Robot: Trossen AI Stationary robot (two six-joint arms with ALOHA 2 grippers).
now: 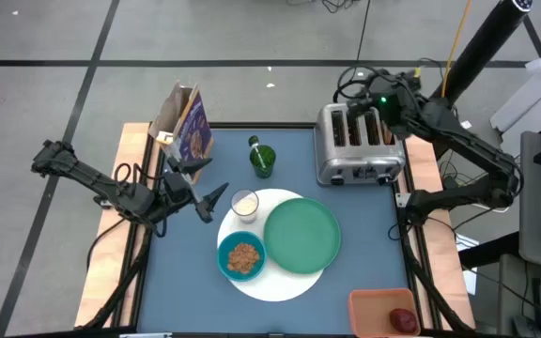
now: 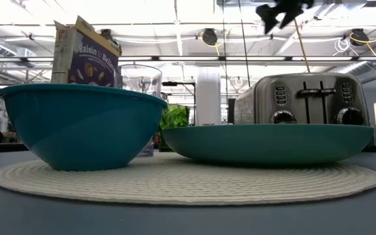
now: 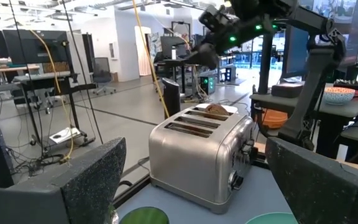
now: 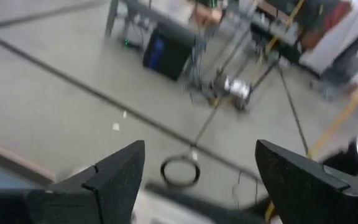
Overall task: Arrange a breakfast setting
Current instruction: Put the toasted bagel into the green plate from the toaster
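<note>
A: Item one, the mat (image 1: 280, 282). Where do you have it?

B: You have it at table centre, white and round. On it sit the plate (image 1: 301, 235) at 3 o'clock, the bowl (image 1: 242, 259) at 8 o'clock with brown cereal inside, and the glass (image 1: 244, 204) at 11 o'clock on the mat's edge. Grouped this way, they read as the core of the setting.

A: Item two, off the mat?

B: The cup (image 1: 262, 160) stands at 12 o'clock from the glass, apart from it. The cereal box (image 1: 188, 122) stands upright at the table's 10 o'clock corner. The fruit (image 1: 403, 320) lies in the tray (image 1: 369, 302) at the 5 o'clock corner. A brown round, likely the bagel (image 3: 215, 109), shows in a slot of the toaster (image 1: 360, 143) at 1 o'clock. You have a spoon in the cup.

A: Item three, grippers?

B: Your left gripper (image 1: 207, 200) hangs just at 9 o'clock of the glass, fingers spread, empty. Your right gripper (image 1: 384, 101) hovers above the toaster's far side, fingers parted, empty; I judge it is placed to fetch the bagel.

A: Obstructions?

B: The slot walls hem the bagel in, so a grip from above is called for. The cup and glass stand between your left arm and the toaster.
</note>
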